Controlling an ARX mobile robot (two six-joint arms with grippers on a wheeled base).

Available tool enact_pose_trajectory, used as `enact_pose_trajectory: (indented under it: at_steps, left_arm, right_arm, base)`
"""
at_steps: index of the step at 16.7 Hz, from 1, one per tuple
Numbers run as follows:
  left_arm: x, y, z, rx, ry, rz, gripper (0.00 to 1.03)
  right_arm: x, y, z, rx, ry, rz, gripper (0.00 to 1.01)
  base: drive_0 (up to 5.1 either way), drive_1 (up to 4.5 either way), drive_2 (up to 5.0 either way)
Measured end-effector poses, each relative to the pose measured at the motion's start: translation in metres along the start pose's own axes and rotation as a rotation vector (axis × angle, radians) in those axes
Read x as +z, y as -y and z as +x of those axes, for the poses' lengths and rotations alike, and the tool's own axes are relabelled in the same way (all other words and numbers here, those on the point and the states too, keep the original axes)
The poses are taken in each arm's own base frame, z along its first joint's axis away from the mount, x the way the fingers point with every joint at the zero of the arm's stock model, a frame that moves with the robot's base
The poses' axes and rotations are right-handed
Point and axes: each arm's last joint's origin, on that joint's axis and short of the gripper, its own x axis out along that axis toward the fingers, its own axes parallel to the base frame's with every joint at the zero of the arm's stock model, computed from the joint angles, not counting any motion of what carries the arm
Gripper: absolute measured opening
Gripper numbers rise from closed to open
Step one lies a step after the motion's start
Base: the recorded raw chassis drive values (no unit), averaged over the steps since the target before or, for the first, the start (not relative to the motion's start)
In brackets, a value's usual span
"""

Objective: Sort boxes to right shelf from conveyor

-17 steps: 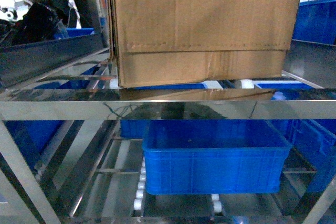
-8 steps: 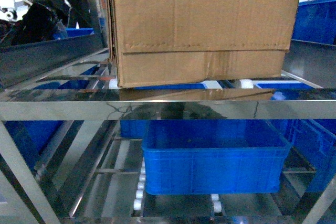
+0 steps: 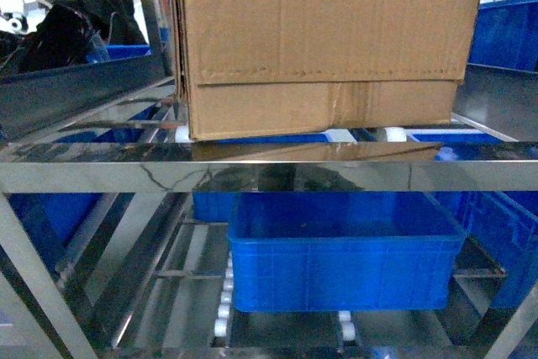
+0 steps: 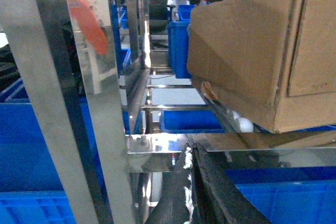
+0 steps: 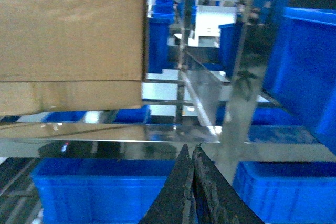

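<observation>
On shelf (image 3: 269, 176), carton (image 3: 328, 39) unmoved (both pincers shut).

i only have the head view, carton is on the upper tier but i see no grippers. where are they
Observer: The left gripper shows in the left wrist view, below and to the left of the cardboard carton, with its fingers pressed together.
Operator: is it touching the carton
Observer: No. It sits apart from it, in front of the shelf's steel front beam.
Operator: and the right one
Observer: The right gripper is shut as well, holding nothing, low and off the carton's right side.
Operator: anything beside the carton on that side
Observer: A steel upright stands there, with a tall blue bin beyond it.
</observation>
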Motion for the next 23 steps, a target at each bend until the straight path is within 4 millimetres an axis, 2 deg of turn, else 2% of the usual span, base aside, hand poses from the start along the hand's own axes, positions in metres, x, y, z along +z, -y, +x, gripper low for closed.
enact_pose_trajectory:
  at_steps: [2, 8, 10, 17, 18, 19, 20, 23]
  left_arm:
    - [-0.006, -0.012, -0.008, 0.020, -0.003, 0.000, 0.02]
    - [-0.020, -0.011, -0.024, -0.005, 0.010, 0.001, 0.02]
    - [-0.018, -0.011, -0.028, -0.005, 0.024, 0.001, 0.02]
    - [-0.020, -0.011, -0.039, -0.005, 0.016, 0.001, 0.02]
    - [-0.026, -0.011, -0.046, -0.005, -0.035, 0.001, 0.02]
    - [-0.019, -0.011, -0.049, -0.006, 0.027, 0.001, 0.02]
    - [-0.023, -0.011, -0.049, -0.004, -0.002, 0.001, 0.02]
    - [-0.023, -0.011, -0.049, -0.004, 0.004, 0.001, 0.02]
  right_arm:
    - [-0.008, 0.005, -0.009, -0.019, -0.001, 0.003, 0.02]
    - [-0.021, 0.003, -0.028, -0.010, 0.004, 0.003, 0.02]
    - [-0.027, 0.003, -0.031, -0.010, 0.011, 0.004, 0.02]
    - [-0.027, 0.003, -0.043, -0.010, 0.021, 0.003, 0.02]
    - [-0.027, 0.003, -0.044, -0.010, 0.019, 0.003, 0.02]
    - [-0.033, 0.003, -0.050, -0.008, -0.030, 0.003, 0.02]
    - [-0.028, 0.003, -0.055, -0.010, 0.027, 0.003, 0.02]
    - [-0.030, 0.003, -0.055, -0.010, 0.010, 0.004, 0.02]
  base:
    - [0.0, 0.00, 0.0]
    - [0.0, 0.00, 0.0]
    - [0.0, 0.00, 0.0]
    - [0.0, 0.00, 0.0]
    - [0.0, 0.00, 0.0]
    - [0.0, 0.00, 0.0]
    - [0.0, 0.00, 0.0]
    - [0.0, 0.00, 0.0]
